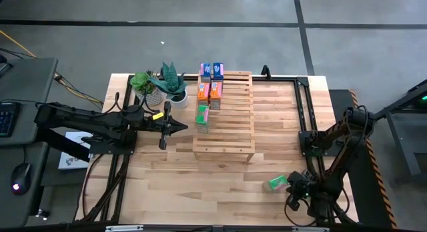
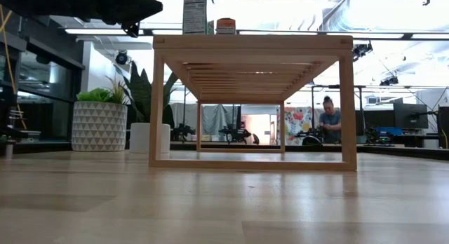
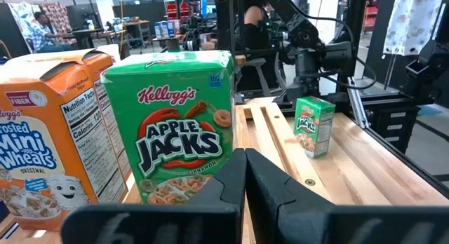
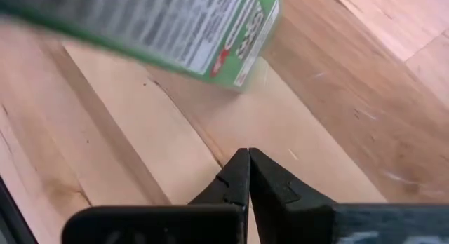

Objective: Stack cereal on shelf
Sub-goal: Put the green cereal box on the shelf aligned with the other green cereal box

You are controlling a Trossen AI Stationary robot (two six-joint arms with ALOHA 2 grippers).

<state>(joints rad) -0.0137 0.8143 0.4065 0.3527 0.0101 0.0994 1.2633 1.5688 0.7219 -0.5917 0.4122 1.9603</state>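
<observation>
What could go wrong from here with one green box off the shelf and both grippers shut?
1. The right gripper is shut just short of the loose green box on the table; moving forward shut would likely shove it, not grasp it.
2. The left gripper sits shut close beside the green box on the shelf; a sideways swing could topple it into the orange boxes.

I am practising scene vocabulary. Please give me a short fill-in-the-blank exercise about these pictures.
1. The green cereal box off the shelf lies on the ____.
2. The right gripper has its fingers ____.
3. Beside the shelf stand two potted ____.
4. The box nearest the left gripper is coloured ____.

Missing words: table; shut; plants; green
</observation>
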